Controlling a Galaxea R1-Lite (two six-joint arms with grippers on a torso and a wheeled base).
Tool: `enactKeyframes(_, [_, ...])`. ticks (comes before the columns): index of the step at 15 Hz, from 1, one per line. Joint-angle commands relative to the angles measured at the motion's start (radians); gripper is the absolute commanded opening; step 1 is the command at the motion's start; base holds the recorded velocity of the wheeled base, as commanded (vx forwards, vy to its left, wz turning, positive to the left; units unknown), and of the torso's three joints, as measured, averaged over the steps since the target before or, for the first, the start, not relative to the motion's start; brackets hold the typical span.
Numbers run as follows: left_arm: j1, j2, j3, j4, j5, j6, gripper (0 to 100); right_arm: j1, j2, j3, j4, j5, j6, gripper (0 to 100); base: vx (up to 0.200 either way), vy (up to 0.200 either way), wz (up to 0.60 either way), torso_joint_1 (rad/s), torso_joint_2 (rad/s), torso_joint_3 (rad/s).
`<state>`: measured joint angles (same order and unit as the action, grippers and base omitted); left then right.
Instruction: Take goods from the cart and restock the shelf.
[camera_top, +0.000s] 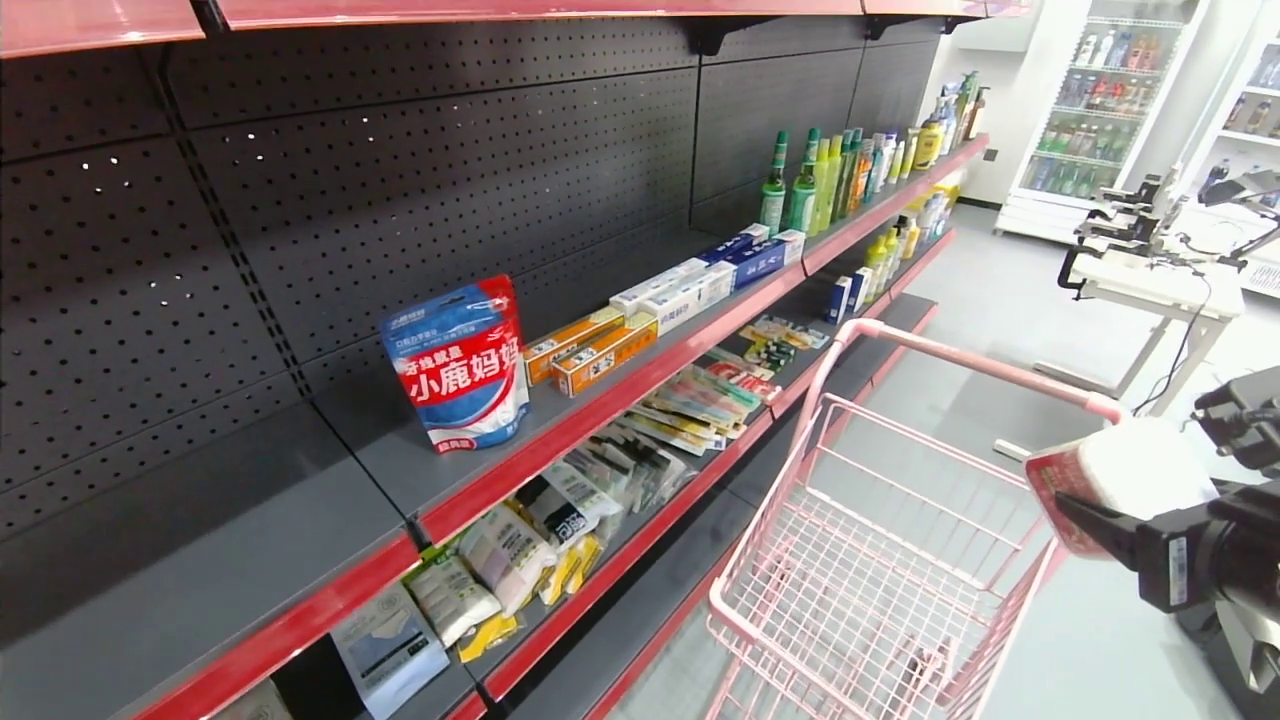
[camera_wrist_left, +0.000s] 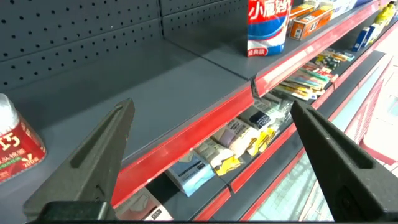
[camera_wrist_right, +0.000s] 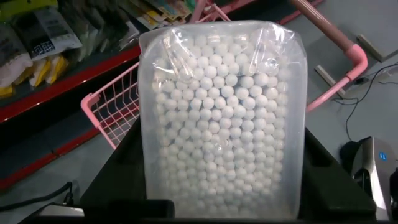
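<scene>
My right gripper is shut on a clear tub of white cotton swabs with a red label, held at the right above the rim of the pink cart. In the right wrist view the tub of white cotton swabs stands upright between the dark fingers, with the cart below it. My left gripper is open over the grey shelf board, nothing between its fingers. A similar red-labelled tub stands on that shelf beside it. A blue and red pouch stands farther along.
Orange and white boxes and green bottles line the shelf beyond the pouch. Lower shelves hold packets. A white table and a glass fridge stand at the right rear.
</scene>
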<state>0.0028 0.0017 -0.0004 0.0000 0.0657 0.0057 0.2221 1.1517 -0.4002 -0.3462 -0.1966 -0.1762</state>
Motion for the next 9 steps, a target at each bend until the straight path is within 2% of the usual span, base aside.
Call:
enactKeyframes(1, [0.0,0.001,0.0,0.0,0.0,0.0,100,0.0,0.006,0.0,-0.001,0.0,-0.003,0,0.0,0.0,0.0,0.105,-0.24,-0.134])
enactKeyframes(5, [0.0,0.001,-0.001,0.0,0.0,0.0,100,0.0,0.019,-0.002,-0.001,-0.001,-0.013,0,0.0,0.0,0.0,0.104,-0.2,-0.11])
enactKeyframes(8, [0.0,0.001,0.0,0.0,0.0,0.0,100,-0.014,0.02,-0.002,-0.001,-0.003,-0.032,0,0.0,0.0,0.0,0.0,0.0,0.0])
enactKeyframes(9, [0.0,0.001,0.0,0.0,0.0,0.0,100,-0.015,0.02,0.0,-0.001,-0.007,-0.032,0,0.0,0.0,0.6,0.007,0.01,0.002])
